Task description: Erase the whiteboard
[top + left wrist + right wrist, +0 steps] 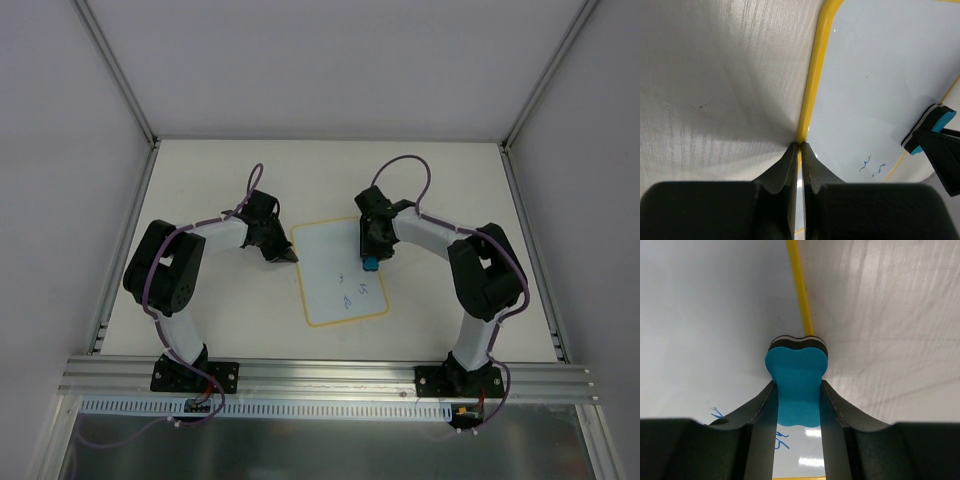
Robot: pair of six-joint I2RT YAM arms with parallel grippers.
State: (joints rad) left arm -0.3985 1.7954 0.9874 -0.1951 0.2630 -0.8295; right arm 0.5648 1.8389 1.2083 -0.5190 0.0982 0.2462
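The whiteboard (335,275) lies flat in the middle of the table, white with a yellow rim, with blue handwriting (355,290) on its near half. My right gripper (371,262) is shut on the blue eraser (370,265) and holds it over the board's right side. In the right wrist view the eraser (796,375) sits between my fingers beside the yellow rim (800,287). My left gripper (288,256) is shut, its tips pressed on the board's left rim (807,100). The eraser also shows in the left wrist view (930,127).
The cream tabletop (210,180) is bounded by grey walls at the back and sides. An aluminium rail (330,375) runs along the near edge, where both arm bases are bolted.
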